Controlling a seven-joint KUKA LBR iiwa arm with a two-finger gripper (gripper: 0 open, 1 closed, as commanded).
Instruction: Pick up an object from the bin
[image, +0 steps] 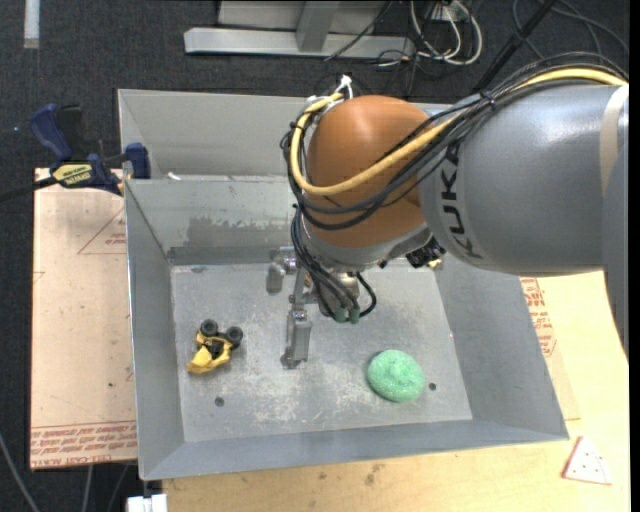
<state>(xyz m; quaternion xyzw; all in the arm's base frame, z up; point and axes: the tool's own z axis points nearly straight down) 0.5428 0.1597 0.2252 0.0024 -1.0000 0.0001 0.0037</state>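
Camera view: we judge the green ball (396, 375) soft, light, best pinched mid-body; we cannot tell if the jaws gape

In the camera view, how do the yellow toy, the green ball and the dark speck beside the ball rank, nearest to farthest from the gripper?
1. Yellow toy, on the view's left of the gripper.
2. Green ball, on the view's right, only slightly farther.
3. Dark speck, beyond the ball.
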